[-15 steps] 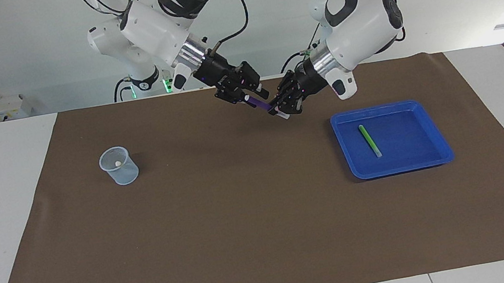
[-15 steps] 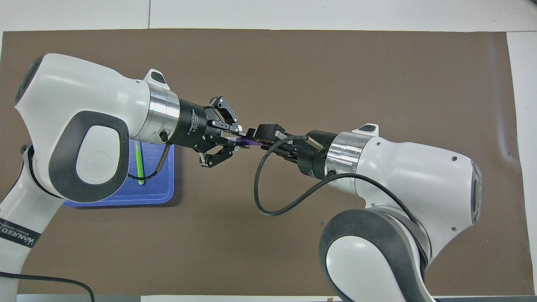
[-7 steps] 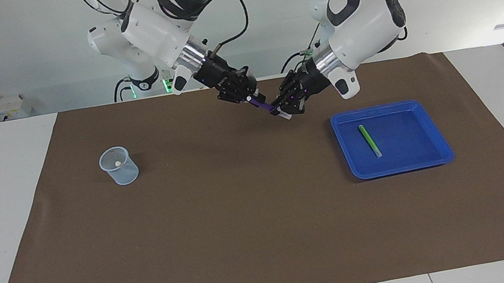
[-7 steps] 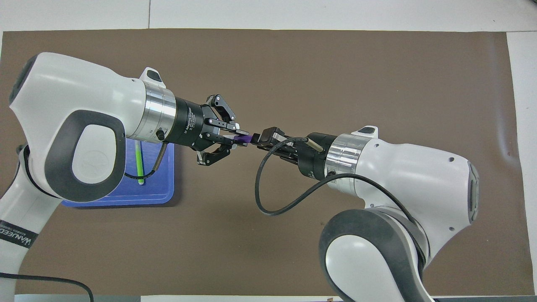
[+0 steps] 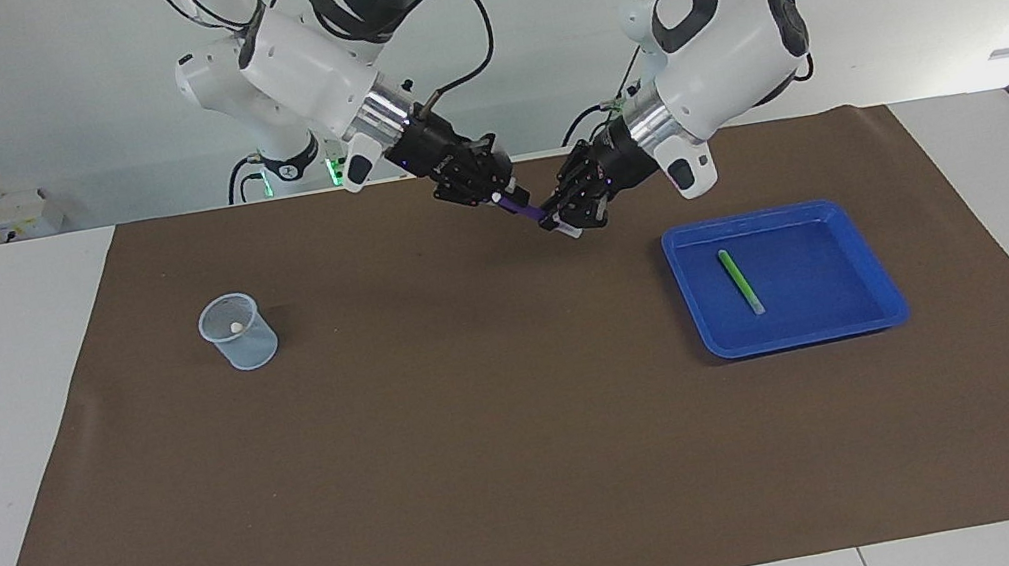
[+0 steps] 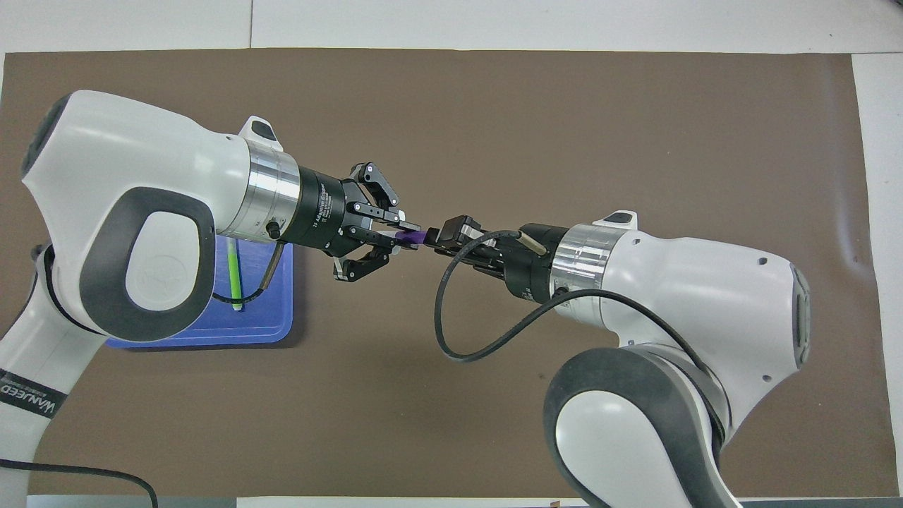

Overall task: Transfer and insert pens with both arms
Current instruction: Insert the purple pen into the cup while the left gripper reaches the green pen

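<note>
Item one, as we record it: purple pen (image 5: 521, 209) (image 6: 411, 238), held in the air over the brown mat (image 5: 490, 447) (image 6: 564, 106), gripped at its two ends by the left gripper (image 5: 566, 212) (image 6: 386, 236) and the right gripper (image 5: 490, 192) (image 6: 439, 240), each pinching it. Item two: green pen (image 5: 740, 282) (image 6: 235, 274), lying in the blue tray (image 5: 859, 318) (image 6: 271, 331) toward the left arm's end of the table. Item three: clear cup (image 5: 238, 332), standing on the mat toward the right arm's end, a small whitish object inside that we cannot identify.

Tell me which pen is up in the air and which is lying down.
The purple pen is in the air, spanning the left gripper and right gripper. The green pen lies flat in the blue tray.
</note>
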Robot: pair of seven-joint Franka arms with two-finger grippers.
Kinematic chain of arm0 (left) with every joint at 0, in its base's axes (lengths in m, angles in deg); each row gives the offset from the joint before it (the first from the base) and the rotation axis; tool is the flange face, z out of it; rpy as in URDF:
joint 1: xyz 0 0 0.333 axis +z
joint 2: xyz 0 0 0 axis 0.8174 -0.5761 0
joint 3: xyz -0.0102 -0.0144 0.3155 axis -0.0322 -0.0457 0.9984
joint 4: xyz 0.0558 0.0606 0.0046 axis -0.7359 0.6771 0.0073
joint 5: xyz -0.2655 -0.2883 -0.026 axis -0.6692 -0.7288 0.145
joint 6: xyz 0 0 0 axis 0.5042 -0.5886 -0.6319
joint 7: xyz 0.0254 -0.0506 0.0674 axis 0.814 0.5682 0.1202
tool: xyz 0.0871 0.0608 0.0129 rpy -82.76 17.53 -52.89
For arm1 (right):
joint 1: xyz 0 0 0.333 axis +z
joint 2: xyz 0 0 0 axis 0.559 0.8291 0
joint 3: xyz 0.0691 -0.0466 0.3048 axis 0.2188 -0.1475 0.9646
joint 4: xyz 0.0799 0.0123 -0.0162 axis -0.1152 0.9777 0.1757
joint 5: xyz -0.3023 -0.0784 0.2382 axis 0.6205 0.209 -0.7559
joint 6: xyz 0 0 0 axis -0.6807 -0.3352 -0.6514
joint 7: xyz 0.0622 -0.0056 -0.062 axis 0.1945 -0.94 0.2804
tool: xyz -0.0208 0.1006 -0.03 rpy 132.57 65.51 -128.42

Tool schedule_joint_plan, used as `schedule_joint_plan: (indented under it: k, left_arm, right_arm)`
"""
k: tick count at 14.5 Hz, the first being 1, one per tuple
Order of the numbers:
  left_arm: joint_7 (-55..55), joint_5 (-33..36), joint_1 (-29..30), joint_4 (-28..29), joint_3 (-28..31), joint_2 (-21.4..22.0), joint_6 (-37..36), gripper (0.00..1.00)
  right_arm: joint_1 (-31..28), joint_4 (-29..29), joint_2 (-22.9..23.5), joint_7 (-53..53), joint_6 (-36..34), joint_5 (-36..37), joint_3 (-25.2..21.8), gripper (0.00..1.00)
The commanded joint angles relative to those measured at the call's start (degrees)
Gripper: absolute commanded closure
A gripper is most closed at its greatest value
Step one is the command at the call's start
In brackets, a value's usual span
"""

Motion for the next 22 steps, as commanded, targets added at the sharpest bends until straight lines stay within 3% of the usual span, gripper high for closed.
schedule_joint_plan:
  k: [1,3,6,9,11,15,19,22]
  left_arm:
    - [2.7,-0.9,0.3,1.2,0.4,2.4,1.0,0.00]
    - [2.9,-0.8,0.5,1.1,0.4,2.4,1.1,0.00]
    - [4.2,-0.5,0.6,1.2,0.9,2.5,1.0,0.00]
    - [12.1,2.0,4.7,2.2,0.9,3.1,-0.6,0.00]
    - [20.8,6.3,8.5,2.9,0.9,3.1,-2.8,0.00]
    - [43.1,16.5,14.3,5.1,0.9,3.0,-5.7,0.00]
    - [63.4,25.6,17.3,10.7,0.9,2.8,-3.8,0.00]
    - [75.7,34.1,17.8,15.1,0.9,1.7,2.1,0.00]
  right_arm:
    - [-2.6,0.0,-1.3,-0.1,-7.1,4.4,0.3,1.00]
    - [-4.7,-0.2,-2.7,-0.1,-12.6,8.6,0.3,1.00]
    - [-12.0,-2.1,-5.3,6.5,-27.2,15.5,0.2,1.00]
    - [-20.6,-6.5,-5.3,19.4,-41.2,26.6,0.2,1.00]
    - [-25.9,-6.8,-5.2,30.5,-45.6,33.9,0.2,1.00]
    - [-27.4,-4.1,-6.8,44.3,-44.9,52.9,0.3,1.00]
    - [-30.2,1.8,-7.7,47.2,-39.5,55.4,0.2,1.00]
    - [-32.6,3.5,-5.3,49.1,-34.0,55.7,0.3,1.00]
